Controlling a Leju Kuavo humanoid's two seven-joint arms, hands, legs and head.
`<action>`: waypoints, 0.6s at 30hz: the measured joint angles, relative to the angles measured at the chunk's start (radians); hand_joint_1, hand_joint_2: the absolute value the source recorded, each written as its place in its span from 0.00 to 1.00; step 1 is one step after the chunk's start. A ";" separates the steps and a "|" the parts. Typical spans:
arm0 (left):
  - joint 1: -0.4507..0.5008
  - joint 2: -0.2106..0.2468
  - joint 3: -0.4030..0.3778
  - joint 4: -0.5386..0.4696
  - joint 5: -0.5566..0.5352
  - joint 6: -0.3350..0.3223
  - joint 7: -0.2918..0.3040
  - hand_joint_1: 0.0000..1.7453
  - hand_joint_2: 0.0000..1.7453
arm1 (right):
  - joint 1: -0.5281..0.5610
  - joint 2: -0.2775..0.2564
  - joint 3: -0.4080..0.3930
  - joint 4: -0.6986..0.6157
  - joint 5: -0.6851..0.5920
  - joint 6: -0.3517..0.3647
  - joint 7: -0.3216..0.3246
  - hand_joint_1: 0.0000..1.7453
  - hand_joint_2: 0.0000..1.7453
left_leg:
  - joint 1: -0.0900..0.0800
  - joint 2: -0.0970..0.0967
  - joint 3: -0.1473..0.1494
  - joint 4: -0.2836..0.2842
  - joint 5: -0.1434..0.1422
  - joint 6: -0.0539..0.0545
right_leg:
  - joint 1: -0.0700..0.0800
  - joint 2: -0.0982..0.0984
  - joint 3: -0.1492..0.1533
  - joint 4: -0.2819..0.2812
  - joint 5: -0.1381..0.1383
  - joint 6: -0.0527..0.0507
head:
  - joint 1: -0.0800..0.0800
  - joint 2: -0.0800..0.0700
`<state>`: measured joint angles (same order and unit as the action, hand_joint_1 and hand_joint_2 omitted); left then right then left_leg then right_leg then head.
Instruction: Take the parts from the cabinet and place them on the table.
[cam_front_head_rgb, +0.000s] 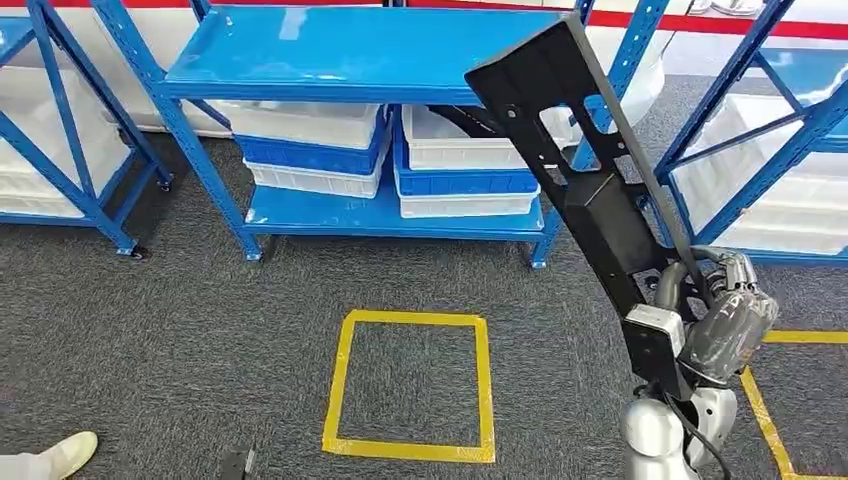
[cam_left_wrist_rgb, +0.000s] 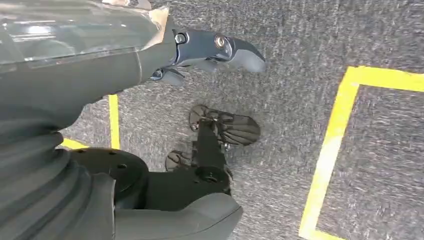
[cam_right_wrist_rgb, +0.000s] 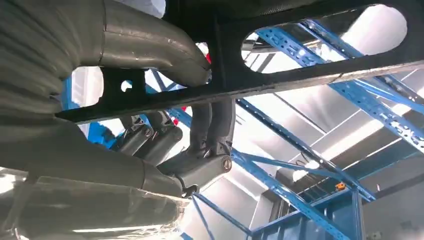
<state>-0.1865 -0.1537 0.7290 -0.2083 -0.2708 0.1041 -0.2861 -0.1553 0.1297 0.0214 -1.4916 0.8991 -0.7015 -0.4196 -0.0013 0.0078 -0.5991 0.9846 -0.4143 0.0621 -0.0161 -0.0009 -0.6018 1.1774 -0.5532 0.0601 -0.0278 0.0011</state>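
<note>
right hand (cam_front_head_rgb: 722, 318) gripping black part (cam_front_head_rgb: 580, 160) – long axis tilted up-left

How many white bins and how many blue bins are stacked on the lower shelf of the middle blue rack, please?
White bins: 4
Blue bins: 2
Total: 6
</note>
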 joint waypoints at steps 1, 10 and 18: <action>0.000 0.000 0.000 0.000 0.000 0.000 0.000 0.00 1.00 | -0.001 0.000 0.000 0.000 0.000 0.000 0.000 1.00 1.00 | 0.000 0.000 -0.005 0.007 0.002 -0.003 | 0.000 0.000 0.079 -0.130 0.036 0.006 | 0.001 0.000; 0.000 0.001 0.000 0.000 0.000 -0.001 0.001 0.00 1.00 | -0.007 0.003 -0.003 -0.006 0.000 0.000 0.003 1.00 1.00 | 0.007 -0.009 -0.075 0.148 -0.113 -0.060 | -0.003 -0.002 0.077 -0.204 0.088 -0.066 | -0.016 0.000; -0.001 0.002 0.000 0.000 0.000 -0.003 0.001 0.00 1.00 | -0.005 0.003 -0.005 -0.009 0.001 0.000 0.019 1.00 1.00 | 0.015 -0.014 0.100 0.017 -0.100 -0.062 | 0.001 -0.002 0.007 -0.180 0.129 -0.042 | -0.016 0.000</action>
<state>-0.1874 -0.1514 0.7290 -0.2083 -0.2708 0.1011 -0.2850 -0.1604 0.1324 0.0168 -1.5004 0.9003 -0.7019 -0.4005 0.0140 -0.0064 -0.4990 1.0014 -0.5138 0.0005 -0.0155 -0.0030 -0.5946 0.9970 -0.4238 0.0177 -0.0443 0.0011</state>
